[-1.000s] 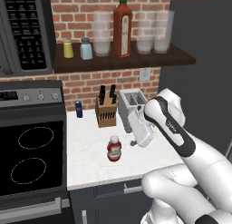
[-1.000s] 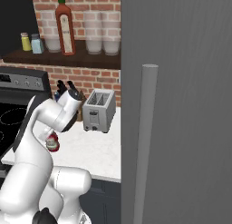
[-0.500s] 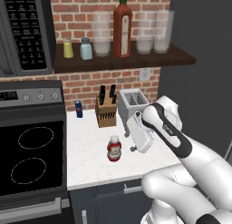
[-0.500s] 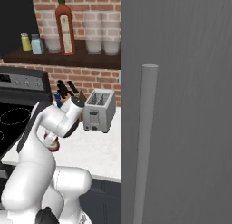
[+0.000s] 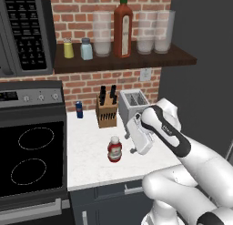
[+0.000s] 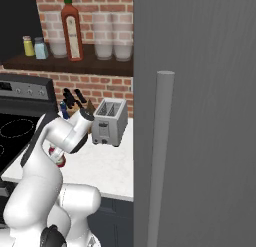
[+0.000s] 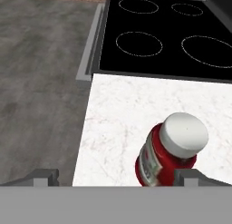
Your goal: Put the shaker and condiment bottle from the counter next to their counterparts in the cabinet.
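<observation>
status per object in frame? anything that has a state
Small squat red condiment bottle with white cap: upright on the counter, capped, not gripped.
Pale blue-grey translucent shaker: upright on the wooden shelf, beside the yellow shaker.
Tall red-brown bottle: upright on the shelf.
Two-finger gripper: open, empty, right of the red bottle.
Silver toaster: slots empty.

Around the small squat red bottle with the white cap (image 5: pixel 114 149), bare white marble table (image 5: pixel 88 151) is left on the stove side and toward the front edge. Behind it, passage is narrowed by the wooden knife block (image 5: pixel 106 111) and the silver toaster (image 5: pixel 133 106).
</observation>
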Available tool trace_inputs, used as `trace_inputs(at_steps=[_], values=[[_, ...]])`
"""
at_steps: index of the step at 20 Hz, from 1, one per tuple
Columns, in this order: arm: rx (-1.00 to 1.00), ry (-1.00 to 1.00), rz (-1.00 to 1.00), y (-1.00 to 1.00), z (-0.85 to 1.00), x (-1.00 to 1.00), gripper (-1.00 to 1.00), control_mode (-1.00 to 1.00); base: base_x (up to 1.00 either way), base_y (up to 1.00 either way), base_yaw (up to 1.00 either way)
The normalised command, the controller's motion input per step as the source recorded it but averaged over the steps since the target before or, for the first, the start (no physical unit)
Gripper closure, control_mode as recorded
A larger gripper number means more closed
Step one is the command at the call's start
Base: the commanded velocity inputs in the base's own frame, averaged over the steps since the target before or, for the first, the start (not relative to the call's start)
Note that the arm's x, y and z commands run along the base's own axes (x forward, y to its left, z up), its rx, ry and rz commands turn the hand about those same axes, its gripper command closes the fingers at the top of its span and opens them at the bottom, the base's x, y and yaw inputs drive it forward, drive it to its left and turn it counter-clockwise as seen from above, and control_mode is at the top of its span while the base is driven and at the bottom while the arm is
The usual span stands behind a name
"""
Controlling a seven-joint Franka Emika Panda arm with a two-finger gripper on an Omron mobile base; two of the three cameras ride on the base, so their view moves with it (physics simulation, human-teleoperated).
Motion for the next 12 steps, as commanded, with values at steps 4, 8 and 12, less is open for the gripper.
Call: trace_inputs(at_steps=[4,8,12], values=[[0.0,0.0,0.0,0.0,-0.16,0.15,-1.0,-1.0,0.0,0.0,0.0],[0.0,0.0,0.0,0.0,-0.06,0.2,-1.0,-1.0,0.0,0.0,0.0],[0.0,0.0,0.0,0.0,0.0,0.2,-1.0,-1.0,0.0,0.0,0.0]])
